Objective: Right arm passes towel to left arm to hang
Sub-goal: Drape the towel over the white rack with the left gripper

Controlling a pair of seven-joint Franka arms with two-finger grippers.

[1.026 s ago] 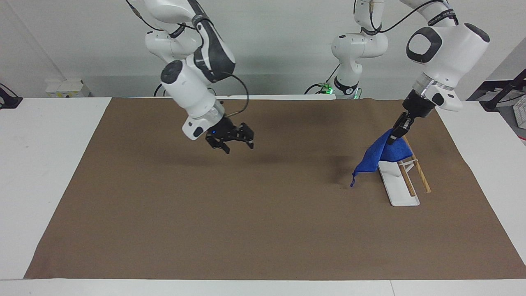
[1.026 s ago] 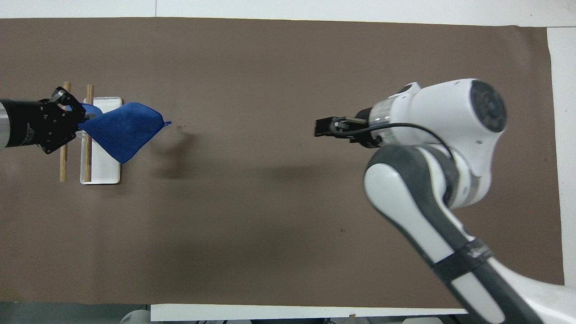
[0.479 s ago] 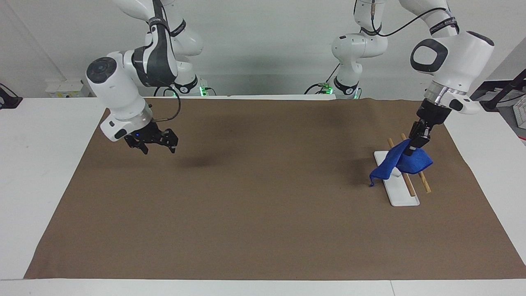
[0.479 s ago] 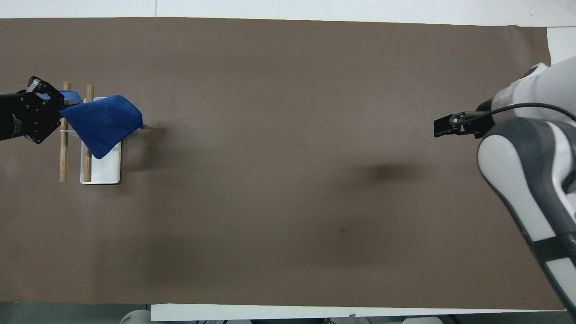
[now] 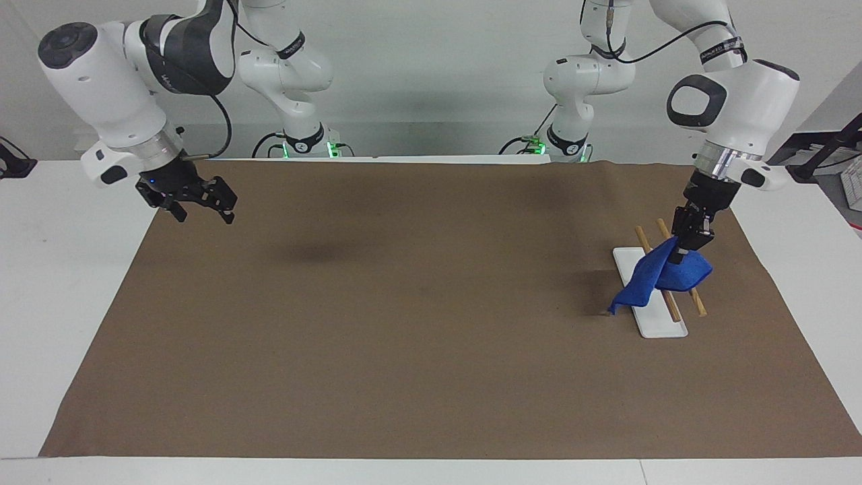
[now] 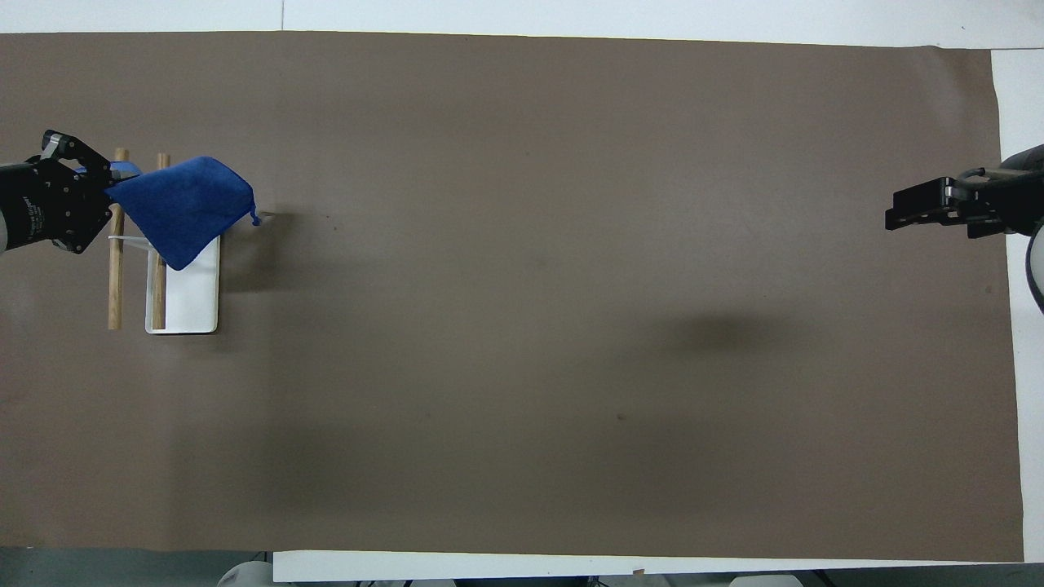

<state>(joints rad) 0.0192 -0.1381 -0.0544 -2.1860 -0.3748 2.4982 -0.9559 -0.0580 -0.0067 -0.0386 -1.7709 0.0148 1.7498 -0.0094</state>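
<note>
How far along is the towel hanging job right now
The handover looks done: the left gripper holds the towel, while the right gripper hangs empty, jaws open, over the mat's edge at the right arm's end. In hand: the towel is draped across the rack's wooden rails, one corner trailing toward the mat. Left: letting go and drawing the left arm away.

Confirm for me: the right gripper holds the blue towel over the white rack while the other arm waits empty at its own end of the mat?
Not quite: the left gripper holds the towel over the rack; the right gripper is the empty one, as the facing view shows.
</note>
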